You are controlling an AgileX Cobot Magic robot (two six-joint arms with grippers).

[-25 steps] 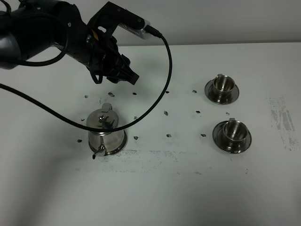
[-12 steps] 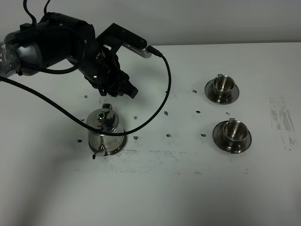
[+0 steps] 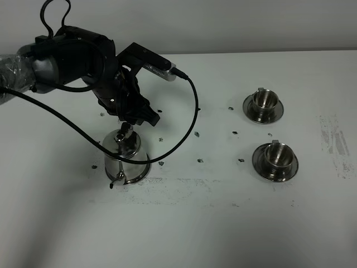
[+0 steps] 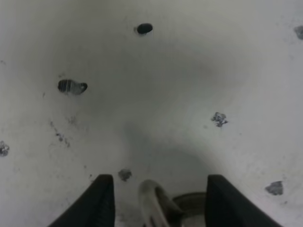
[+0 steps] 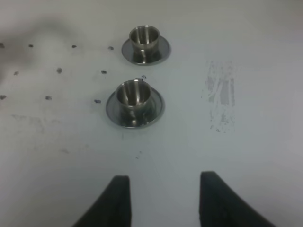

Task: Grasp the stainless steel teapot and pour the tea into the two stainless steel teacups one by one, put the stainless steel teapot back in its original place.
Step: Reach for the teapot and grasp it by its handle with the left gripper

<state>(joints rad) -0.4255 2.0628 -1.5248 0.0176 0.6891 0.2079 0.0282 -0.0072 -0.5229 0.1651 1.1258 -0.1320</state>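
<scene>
Teapot handle (image 4: 152, 204) between left fingers (image 4: 103, 201), wrist-view only

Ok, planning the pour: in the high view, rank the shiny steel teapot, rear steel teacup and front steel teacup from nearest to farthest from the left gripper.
1. Shiny steel teapot, right at the left gripper, left side.
2. Rear steel teacup, right side.
3. Front steel teacup, right side, nearer the camera.

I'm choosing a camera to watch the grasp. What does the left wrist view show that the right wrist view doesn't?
Only the left wrist view: the stainless steel teapot's loop handle, between the fingers of the open left gripper, touching neither. Only the right wrist view: the two stainless steel teacups on saucers, beyond the open right gripper. Both: the white table with dark marks.
</scene>
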